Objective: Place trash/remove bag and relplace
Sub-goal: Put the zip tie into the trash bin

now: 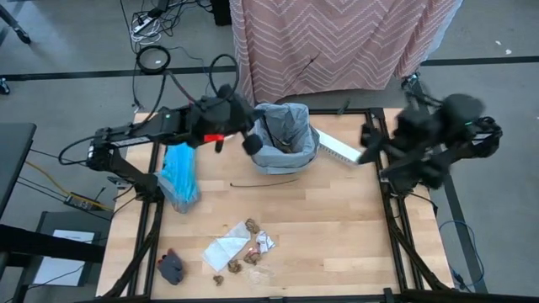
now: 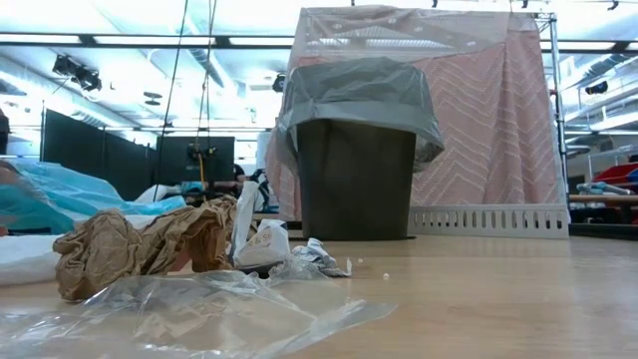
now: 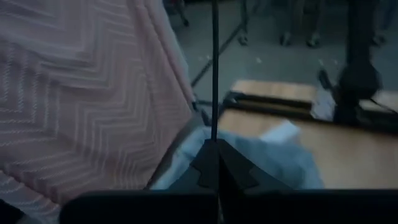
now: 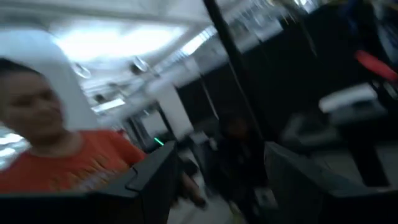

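Note:
A dark bin lined with the grey bag stands at the table's far middle. My left gripper is raised at the bin's left rim, shut on a thin dark stick. A second stick lies flat in front of the bin. Brown paper wads, white paper and wrapper bits lie near the front edge. The turquoise bag lies crumpled at the left. My right gripper is raised at the right edge, open, with nothing between its fingers. My left gripper pinches one end of the thin dark stick between its two shut fingertips. The stick runs straight on from the tips, along the fingers. It is lifted clear, above the grey bag's rim.
A long white box lies right of the bin. A pink zigzag cloth hangs behind the table. A dark crumpled thing lies at the near left corner, and clear plastic film at the front. A person in orange is beyond the table.

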`<state>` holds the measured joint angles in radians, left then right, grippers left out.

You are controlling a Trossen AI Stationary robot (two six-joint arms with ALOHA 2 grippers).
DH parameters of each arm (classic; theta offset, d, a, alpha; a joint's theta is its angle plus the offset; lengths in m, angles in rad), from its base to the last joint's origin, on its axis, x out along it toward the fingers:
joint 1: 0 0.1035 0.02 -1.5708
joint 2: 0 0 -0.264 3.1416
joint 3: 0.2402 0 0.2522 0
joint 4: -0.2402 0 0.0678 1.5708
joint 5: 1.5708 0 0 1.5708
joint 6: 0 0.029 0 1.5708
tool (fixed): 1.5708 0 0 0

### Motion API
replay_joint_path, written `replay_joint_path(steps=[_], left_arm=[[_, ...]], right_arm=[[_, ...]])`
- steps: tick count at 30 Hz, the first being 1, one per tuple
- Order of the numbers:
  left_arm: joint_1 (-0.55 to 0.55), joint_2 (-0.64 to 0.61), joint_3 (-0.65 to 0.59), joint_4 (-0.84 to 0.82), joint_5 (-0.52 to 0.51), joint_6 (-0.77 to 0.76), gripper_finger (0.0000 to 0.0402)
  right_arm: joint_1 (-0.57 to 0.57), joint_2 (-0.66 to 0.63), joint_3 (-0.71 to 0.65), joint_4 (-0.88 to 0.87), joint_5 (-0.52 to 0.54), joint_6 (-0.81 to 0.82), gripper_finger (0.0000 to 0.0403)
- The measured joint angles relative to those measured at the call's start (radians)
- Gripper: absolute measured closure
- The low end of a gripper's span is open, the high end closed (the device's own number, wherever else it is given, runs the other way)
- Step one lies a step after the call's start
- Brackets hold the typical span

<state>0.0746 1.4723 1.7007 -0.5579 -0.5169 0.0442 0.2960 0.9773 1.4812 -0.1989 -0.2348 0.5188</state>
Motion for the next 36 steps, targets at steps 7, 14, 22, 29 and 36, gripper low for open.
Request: replay_joint_path(steps=[7,14,22,29,36], left_arm=[[0.069,0.0,-0.264,0.449,0.089,0.004,0.0401],[0.092,0.0,-0.545,0.843,0.088,-0.092,0.0401],[0.096,0.006,-0.737,1.066,0.088,-0.152,0.0401],[0.096,0.007,-0.79,1.111,0.099,-0.144,0.04],[0.095,0.008,-0.823,1.095,0.137,-0.128,0.039]], right_arm=[[0.048,-0.063,0.0,0.012,0.029,-0.032,0.0174],[0.07,-0.067,0.0,0.008,0.03,-0.027,0.0174],[0.077,-0.068,0.0,0.01,0.031,-0.026,0.0174],[0.077,-0.068,0.0,0.01,0.032,-0.024,0.0174],[0.077,-0.068,0.0,0.015,0.032,-0.024,0.0174]])
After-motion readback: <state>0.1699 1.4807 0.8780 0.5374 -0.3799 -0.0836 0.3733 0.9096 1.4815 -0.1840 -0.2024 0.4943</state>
